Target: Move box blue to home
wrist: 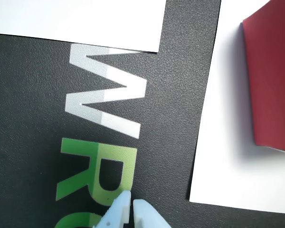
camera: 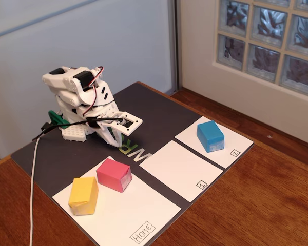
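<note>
The blue box point(camera: 210, 136) stands on the white sheet marked 2 point(camera: 231, 148) at the right of the dark mat. The white sheet marked Home point(camera: 128, 215) lies at the front left and carries a pink box point(camera: 114, 174) and a yellow box point(camera: 83, 196). My white gripper point(camera: 127, 124) is folded low at the back of the mat, far left of the blue box. In the wrist view the gripper point(wrist: 131, 203) is shut and empty over the green and white letters, and the pink box point(wrist: 270, 80) shows at the right edge. The blue box is out of the wrist view.
A white sheet marked 1 point(camera: 177, 169) lies between the other two sheets. A white cable point(camera: 33, 184) runs off the mat's left side. The wooden table point(camera: 256, 205) extends to the front and right. A wall and a glass-block window point(camera: 267, 41) stand behind.
</note>
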